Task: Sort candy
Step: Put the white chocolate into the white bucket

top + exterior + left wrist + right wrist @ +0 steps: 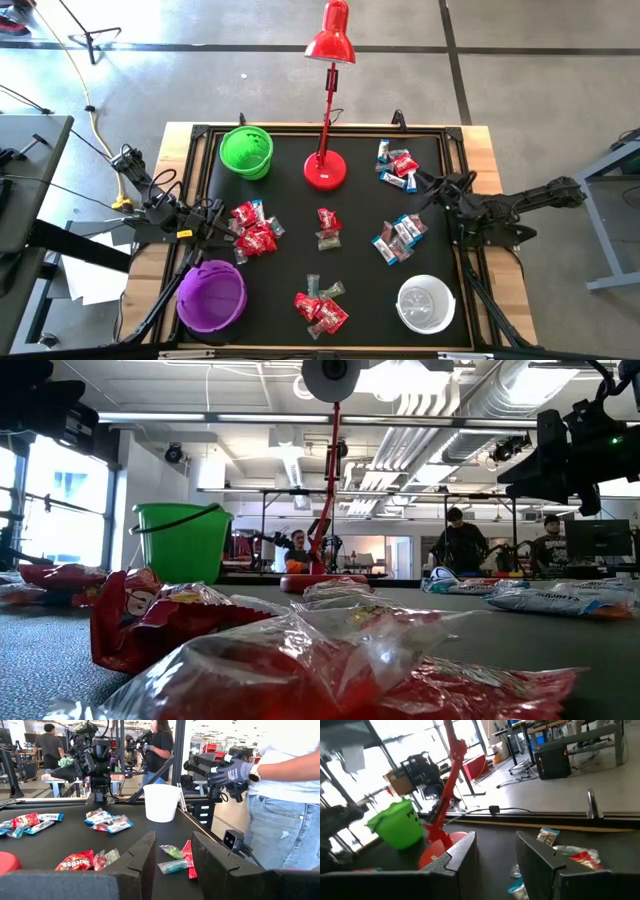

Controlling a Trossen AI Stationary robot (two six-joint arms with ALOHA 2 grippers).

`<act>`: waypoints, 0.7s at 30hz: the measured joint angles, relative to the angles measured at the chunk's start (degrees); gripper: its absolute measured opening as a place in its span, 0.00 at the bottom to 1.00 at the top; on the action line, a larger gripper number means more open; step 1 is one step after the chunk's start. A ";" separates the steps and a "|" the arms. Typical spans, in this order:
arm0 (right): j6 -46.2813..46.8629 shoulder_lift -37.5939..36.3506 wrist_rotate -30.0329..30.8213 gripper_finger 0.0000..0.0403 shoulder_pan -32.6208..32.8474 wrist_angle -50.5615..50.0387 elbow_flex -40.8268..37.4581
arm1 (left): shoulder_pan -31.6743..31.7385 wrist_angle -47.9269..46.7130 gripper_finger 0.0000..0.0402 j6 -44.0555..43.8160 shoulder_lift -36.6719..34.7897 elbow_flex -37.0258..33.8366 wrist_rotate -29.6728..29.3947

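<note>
From above, candy (254,229) is seen scattered in heaps around a red lamp (326,168); green bowl (246,152), purple bowl (211,296) and white bowl (426,303) appear empty. In wrist views, left gripper (173,851) and right gripper (496,851) are seen parted, holding nothing.

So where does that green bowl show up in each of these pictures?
High view: the green bowl sits in the table's far left corner, left of the red lamp.
Low view: it stands at the left, behind the red candy.
Left wrist view: not in it.
Right wrist view: it is at the left.
Shared landmark: the lamp beside it.
</note>
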 joint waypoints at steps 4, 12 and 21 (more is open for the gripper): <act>4.44 0.00 -1.26 0.32 0.11 2.49 0.00 | 0.00 0.00 0.26 0.00 0.01 -0.02 -0.01; 2.26 0.00 -10.75 0.32 0.11 5.57 0.00 | 0.00 0.00 0.26 0.00 0.01 0.00 0.01; -2.03 0.00 -16.21 0.32 0.11 11.68 0.00 | 0.00 0.00 0.26 0.00 0.01 0.00 -0.01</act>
